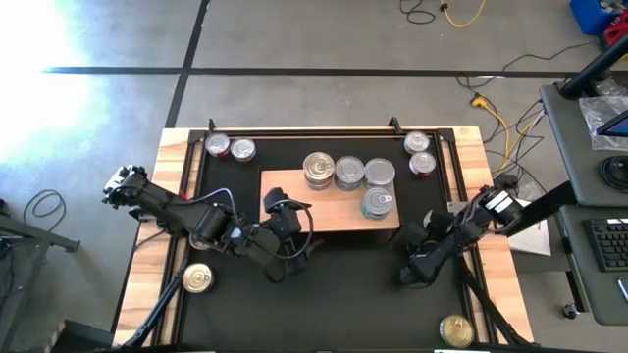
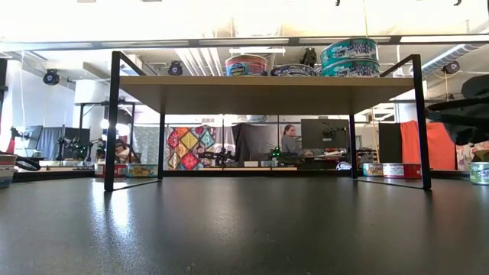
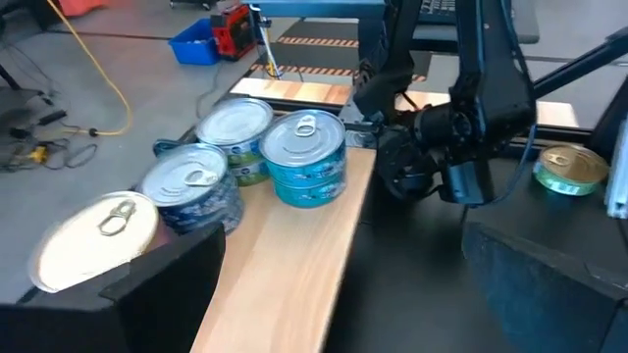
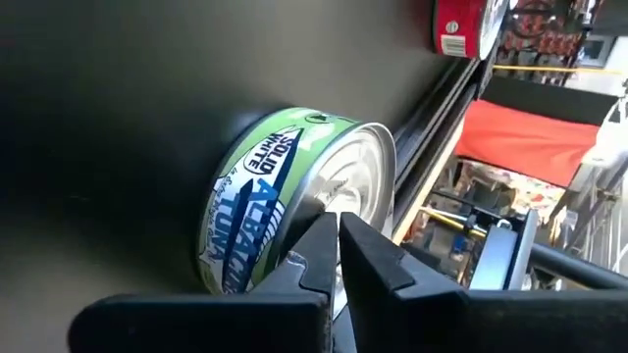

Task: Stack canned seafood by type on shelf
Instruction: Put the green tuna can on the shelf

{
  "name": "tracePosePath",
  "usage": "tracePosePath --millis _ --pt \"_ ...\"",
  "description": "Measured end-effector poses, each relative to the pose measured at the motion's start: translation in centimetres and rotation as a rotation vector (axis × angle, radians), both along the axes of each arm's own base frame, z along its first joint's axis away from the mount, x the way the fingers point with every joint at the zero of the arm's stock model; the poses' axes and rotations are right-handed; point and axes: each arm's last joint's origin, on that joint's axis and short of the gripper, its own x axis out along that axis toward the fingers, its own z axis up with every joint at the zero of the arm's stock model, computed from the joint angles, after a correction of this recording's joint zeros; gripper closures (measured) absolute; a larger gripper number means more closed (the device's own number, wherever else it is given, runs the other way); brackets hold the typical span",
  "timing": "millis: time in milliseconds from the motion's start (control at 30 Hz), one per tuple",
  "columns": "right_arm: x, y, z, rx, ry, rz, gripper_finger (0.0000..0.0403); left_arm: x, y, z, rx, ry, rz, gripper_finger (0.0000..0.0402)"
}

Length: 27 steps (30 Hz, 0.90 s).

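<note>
Between placements: shelf [image 1: 294,196] holds 4 stacks.
Left claw [image 1: 287,257] gapes empty at centre frame; right claw [image 1: 410,275], lower right, clenched, must reopen for the green tuna tin [image 4: 294,211].

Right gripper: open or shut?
Shut. The right gripper's fingertips meet in front of the green tin, holding nothing.

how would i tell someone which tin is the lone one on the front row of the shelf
Look down on the black mat and find the pale wooden shelf at its middle. Three stacks of tins line its far edge; the teal-labelled tin sits alone at the right end, in front of the rightmost stack.
</note>
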Motion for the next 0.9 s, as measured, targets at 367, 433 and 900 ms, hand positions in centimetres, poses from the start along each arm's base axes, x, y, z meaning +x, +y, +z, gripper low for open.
tracePosePath --millis 367,433,900 --pt "3.4 3.9 4.5 0.233 -0.221 0.014 0.039 -0.2 -0.6 -0.1 -0.073 0.002 -0.045 0.0002" --pt "4.0 5.0 5.6 0.282 -0.246 0.065 0.039 -0.2 -0.7 -0.1 -0.071 0.004 -0.047 0.0002" --pt "3.0 5.2 4.1 0.281 -0.299 -0.038 0.039 -1.2 -2.8 -0.2 -0.059 0.023 -0.147 0.0002"
